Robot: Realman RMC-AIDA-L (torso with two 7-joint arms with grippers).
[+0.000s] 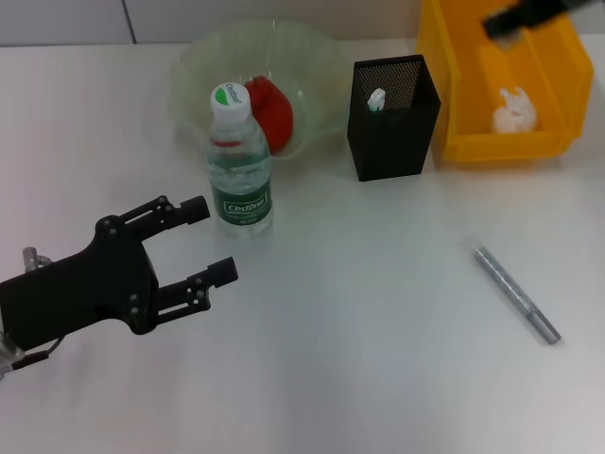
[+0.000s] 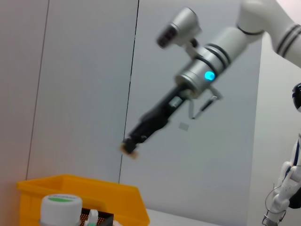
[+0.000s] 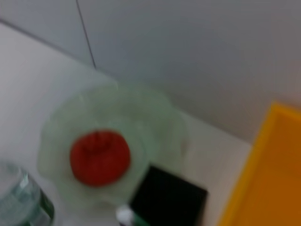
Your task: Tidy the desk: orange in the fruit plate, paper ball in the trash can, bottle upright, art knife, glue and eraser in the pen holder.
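So most of this desk looks sorted: orange [image 1: 269,112] in the fruit plate [image 1: 312,66], bottle [image 1: 239,170] upright, paper ball [image 1: 514,111] in the yellow trash can [image 1: 558,142]. What's left is the art knife [image 1: 516,292], lying flat at about 4 o'clock from the pen holder [image 1: 392,118], long axis running 11 to 5. The right gripper [image 1: 525,17] is up over the bin, can't tell its fingers. The left gripper [image 1: 194,248] hangs empty, spread wide, way off at 9 o'clock. Right arm's nearer, I'd say.

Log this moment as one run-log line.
left pincer: open, beside upright bottle | right pincer: above yellow bin | art knife: on desk
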